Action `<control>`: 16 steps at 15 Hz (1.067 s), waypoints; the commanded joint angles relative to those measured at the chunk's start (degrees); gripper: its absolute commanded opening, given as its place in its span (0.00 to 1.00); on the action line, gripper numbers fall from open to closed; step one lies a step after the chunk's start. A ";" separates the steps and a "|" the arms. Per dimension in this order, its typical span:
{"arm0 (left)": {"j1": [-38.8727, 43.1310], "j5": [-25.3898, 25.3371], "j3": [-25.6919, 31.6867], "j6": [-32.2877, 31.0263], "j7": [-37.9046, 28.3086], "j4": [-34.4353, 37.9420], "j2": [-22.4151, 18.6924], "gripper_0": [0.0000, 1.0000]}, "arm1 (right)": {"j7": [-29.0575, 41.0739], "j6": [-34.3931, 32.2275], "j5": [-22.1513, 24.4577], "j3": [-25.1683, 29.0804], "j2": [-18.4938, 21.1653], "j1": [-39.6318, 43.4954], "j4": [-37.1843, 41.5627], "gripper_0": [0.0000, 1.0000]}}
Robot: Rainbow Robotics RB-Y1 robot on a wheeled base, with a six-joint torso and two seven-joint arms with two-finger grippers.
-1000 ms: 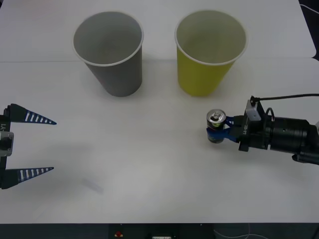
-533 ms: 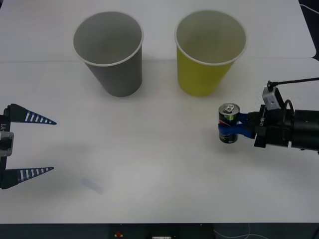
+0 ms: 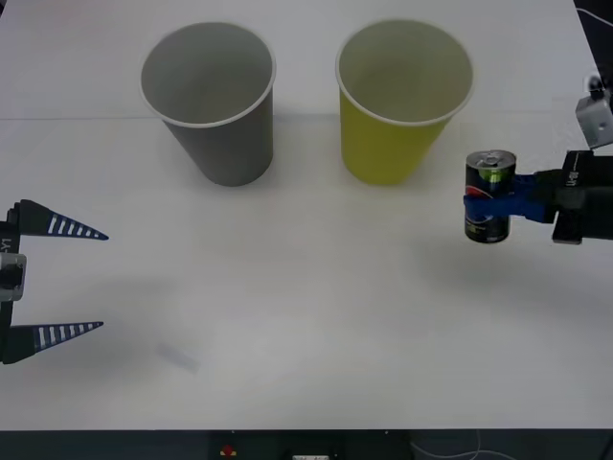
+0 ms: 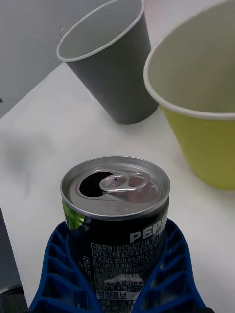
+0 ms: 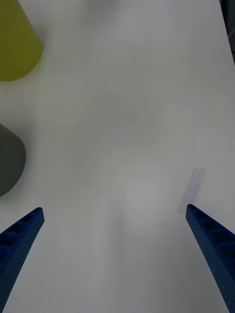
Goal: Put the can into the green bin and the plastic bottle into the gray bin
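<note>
Since the earlier frames my right hand [image 3: 500, 204] has carried the can [image 3: 490, 196] up off the worktop [image 3: 306, 316] and out toward my right, so it now hangs beside the green bin [image 3: 400, 105], apart from it and well above the worktop. The blue fingers [image 4: 169, 274] pinch the can around its middle. It stands upright, long axis vertical, silver lid on top with the tab opening showing in the wrist view. The green bin and the gray bin [image 3: 213, 101] both stand upright with mouths open; I see only pale inner walls in them. My left hand [image 3: 43, 283] sits at the worktop's left edge, fingers spread wide, unmoved.
</note>
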State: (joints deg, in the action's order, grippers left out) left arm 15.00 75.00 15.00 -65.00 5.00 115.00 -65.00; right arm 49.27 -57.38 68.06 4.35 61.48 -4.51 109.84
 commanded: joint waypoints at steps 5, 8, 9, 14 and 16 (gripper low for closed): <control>0.00 0.00 0.00 0.00 0.00 0.00 0.00 1.00 | 17.88 -4.14 6.47 8.83 0.39 -4.89 4.33 0.00; 0.00 0.00 0.00 0.00 0.00 0.00 0.00 1.00 | 25.26 -7.13 14.91 7.34 0.39 -12.54 4.24 0.00; 0.00 0.00 0.00 0.00 0.00 0.00 0.00 1.00 | 26.06 -7.92 16.93 6.20 0.39 -15.00 3.80 0.00; 0.00 0.00 0.00 0.00 0.00 0.00 0.00 1.00 | 25.62 -7.92 20.36 -8.13 0.13 -33.37 -8.33 0.00; 0.00 0.00 0.00 0.00 0.00 0.00 0.00 1.00 | 25.62 -7.92 23.17 -12.96 -1.63 -39.17 -12.81 0.00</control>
State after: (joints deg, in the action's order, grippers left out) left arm 15.00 75.00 15.00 -65.00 5.00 115.00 -65.00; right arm 74.84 -65.33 90.18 -6.99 60.54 -41.79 98.65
